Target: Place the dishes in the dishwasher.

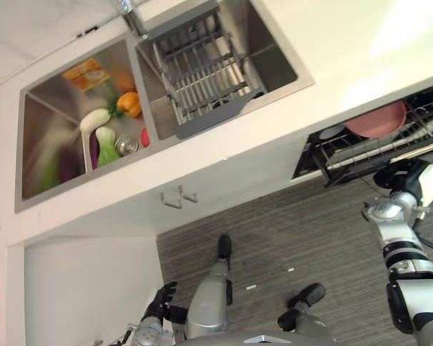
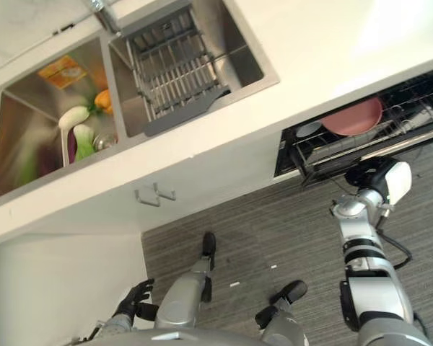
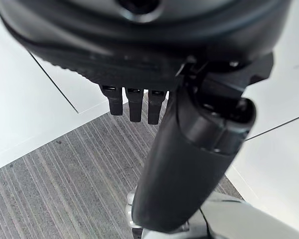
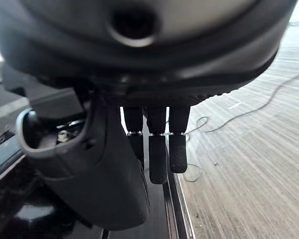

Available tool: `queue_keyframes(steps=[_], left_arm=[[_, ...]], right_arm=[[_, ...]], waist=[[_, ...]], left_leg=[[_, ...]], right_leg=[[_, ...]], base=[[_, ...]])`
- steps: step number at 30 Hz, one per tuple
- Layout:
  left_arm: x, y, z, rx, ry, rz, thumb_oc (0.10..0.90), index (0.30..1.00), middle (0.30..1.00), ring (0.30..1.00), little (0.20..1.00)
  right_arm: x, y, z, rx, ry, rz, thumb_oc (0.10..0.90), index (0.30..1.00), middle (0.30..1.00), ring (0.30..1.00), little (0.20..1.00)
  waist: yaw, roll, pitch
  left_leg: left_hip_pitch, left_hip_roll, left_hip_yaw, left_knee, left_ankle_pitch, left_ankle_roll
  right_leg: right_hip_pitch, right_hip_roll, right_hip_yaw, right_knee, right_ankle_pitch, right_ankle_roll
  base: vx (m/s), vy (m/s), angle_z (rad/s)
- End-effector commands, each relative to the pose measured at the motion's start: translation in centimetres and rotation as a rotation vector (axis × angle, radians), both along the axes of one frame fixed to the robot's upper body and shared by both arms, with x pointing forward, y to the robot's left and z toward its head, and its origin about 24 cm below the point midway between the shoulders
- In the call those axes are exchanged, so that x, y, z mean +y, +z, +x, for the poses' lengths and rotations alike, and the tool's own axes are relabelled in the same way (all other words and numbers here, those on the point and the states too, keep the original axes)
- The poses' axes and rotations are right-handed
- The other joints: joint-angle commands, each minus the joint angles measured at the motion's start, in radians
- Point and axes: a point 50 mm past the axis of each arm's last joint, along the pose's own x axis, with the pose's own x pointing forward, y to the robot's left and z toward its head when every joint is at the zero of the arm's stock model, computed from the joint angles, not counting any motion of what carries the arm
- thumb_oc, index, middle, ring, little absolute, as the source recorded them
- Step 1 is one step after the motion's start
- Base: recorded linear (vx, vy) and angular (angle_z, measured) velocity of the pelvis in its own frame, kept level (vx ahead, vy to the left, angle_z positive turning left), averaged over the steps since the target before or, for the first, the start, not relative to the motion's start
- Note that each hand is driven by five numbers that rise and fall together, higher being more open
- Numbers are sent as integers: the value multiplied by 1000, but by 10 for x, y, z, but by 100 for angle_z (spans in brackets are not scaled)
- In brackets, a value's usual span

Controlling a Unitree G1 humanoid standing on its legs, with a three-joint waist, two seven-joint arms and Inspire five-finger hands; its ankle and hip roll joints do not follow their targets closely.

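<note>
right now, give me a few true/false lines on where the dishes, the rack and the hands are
1. A pink plate sits in the pulled-out dishwasher rack. True.
2. The right hand is over by the sink. False: it is at the front edge of the dishwasher rack, fingers curled closed and holding nothing.
3. The left hand hangs low near the white cabinet, fingers straight. True.
4. The vegetables lie in the same basin as the metal drying rack. False: they lie in the other sink basin, beside it.
5. The left hand carries a dish. False: it holds nothing.
</note>
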Motion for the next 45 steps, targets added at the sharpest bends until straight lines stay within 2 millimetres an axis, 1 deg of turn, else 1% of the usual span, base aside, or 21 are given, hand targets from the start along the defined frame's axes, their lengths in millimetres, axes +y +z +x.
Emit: queue_keyframes(steps=[1,4,9,17,18,19,20,21,22,23,24,26,29,31,32,34,35,36,38,40,45], left_arm=[[29,12,23,-36,-84,128,800,900,900,900,900],[42,9,9,11,-26,135,800,900,900,900,900],[51,7,-1,34,30,138,800,900,900,900,900],[43,6,4,21,30,88,800,900,900,900,900],[41,6,4,20,29,77,800,900,900,900,900],[39,5,5,18,34,61,800,900,900,900,900],[40,5,3,25,42,56,800,900,900,900,900],[40,5,2,26,41,57,800,900,900,900,900],[37,-8,-19,160,67,18,800,900,900,900,900],[34,-17,-42,281,83,-35,800,900,900,900,900],[36,-17,-43,284,82,-33,800,900,900,900,900],[33,-22,-58,350,131,-81,800,900,900,900,900],[35,-25,-72,363,338,-174,800,900,900,900,900],[35,-26,-82,385,434,-217,800,900,900,900,900],[35,-26,-83,387,434,-215,800,900,900,900,900],[37,-27,-91,426,451,-226,800,900,900,900,900],[37,-27,-91,426,450,-225,800,900,900,900,900],[37,-27,-93,432,473,-230,800,900,900,900,900],[38,-27,-97,443,502,-232,800,900,900,900,900],[37,-27,-99,449,505,-233,800,900,900,900,900],[35,-28,-89,426,450,-188,800,900,900,900,900]], right_arm=[[65,140,59,-265,443,-482,400,300,300,300,300],[59,164,59,-148,442,-757,400,300,300,300,300],[65,172,64,-105,454,-864,400,300,300,300,300],[84,151,73,-98,515,-795,400,300,300,300,300],[87,140,73,-84,536,-772,400,300,300,300,300],[92,127,73,-81,559,-728,450,375,375,375,375],[93,111,70,-71,572,-677,554,531,531,531,531],[93,111,70,-71,572,-676,562,542,542,542,542],[106,67,62,-26,649,-530,599,599,599,599,599],[113,25,47,36,686,-380,800,900,900,900,900],[113,23,46,38,687,-376,800,900,900,900,900],[115,-27,22,148,705,-225,800,900,900,900,900],[109,-119,-48,433,663,45,800,900,900,900,900],[102,-162,-97,602,587,203,800,900,900,900,900],[103,-163,-98,604,587,206,800,900,900,900,900],[94,-217,-187,852,351,518,800,900,900,900,900],[95,-217,-187,851,351,520,800,900,900,900,900],[92,-227,-212,903,251,601,800,900,900,900,900],[88,-235,-235,995,163,652,800,900,900,900,900],[91,-239,-246,1057,153,671,800,900,900,900,900],[92,-240,-242,1102,156,683,800,900,900,900,900]], waist=[[85,-76,-6],[103,-98,-24],[112,-102,-28],[105,-98,-11],[101,-99,-14],[95,-99,-17],[92,-106,-25],[93,-107,-26],[59,-117,-44],[25,-132,-68],[27,-135,-69],[-12,-151,-93],[-61,-173,-123],[-89,-180,-148],[-89,-181,-148],[-133,-182,-193],[-132,-182,-192],[-140,-181,-204],[-143,-178,-225],[-139,-176,-237],[-112,-179,-220]], left_leg=[[-5,30,43,35,-96,-50],[-8,29,41,29,-89,-54],[-14,34,41,26,-81,-59],[-28,70,52,18,-57,-80],[-23,76,55,18,-60,-79],[-17,81,59,19,-62,-79],[-8,84,63,19,-65,-78],[-8,84,63,19,-65,-78],[21,92,79,25,-79,-72],[61,95,105,33,-100,-65],[65,95,108,32,-102,-64],[117,96,140,42,-127,-56],[190,91,181,59,-159,-49],[223,92,195,63,-158,-51],[226,91,196,62,-158,-51],[282,93,203,54,-159,-53],[284,93,203,53,-159,-53],[298,92,207,54,-162,-54],[319,90,213,59,-173,-53],[336,84,222,69,-194,-48],[350,43,205,166,-288,-9]], right_leg=[[-47,-88,46,62,-138,31],[-46,-87,44,63,-137,30],[-56,-80,47,63,-134,29],[-69,-52,44,43,-135,24],[-66,-48,47,40,-137,22],[-62,-46,50,40,-138,20],[-56,-43,52,38,-139,19],[-56,-43,53,38,-139,19],[-41,-38,70,36,-138,17],[-18,-33,95,32,-138,15],[-15,-33,96,31,-138,16],[14,-27,119,31,-143,13],[62,-30,136,35,-157,14],[84,-28,140,52,-173,7],[86,-28,140,53,-175,7],[140,-17,142,76,-205,-4],[141,-17,141,76,-206,-4],[153,-14,142,78,-210,-4],[171,-18,147,78,-212,-2],[180,-28,152,79,-209,3],[168,-105,155,207,-208,26]], base=[[28,-30,13],[29,-19,6],[-8,-8,7],[-58,-39,-3],[0,0,0],[-3,-29,-4],[0,0,0],[63,2,-4],[124,44,-3],[127,45,-3],[101,48,-6],[85,30,-26],[59,-6,-28],[40,-18,-27],[55,-19,-29],[73,-13,-12],[44,0,-6],[37,13,-12],[53,31,-24],[51,80,-26],[-4,157,-16]])
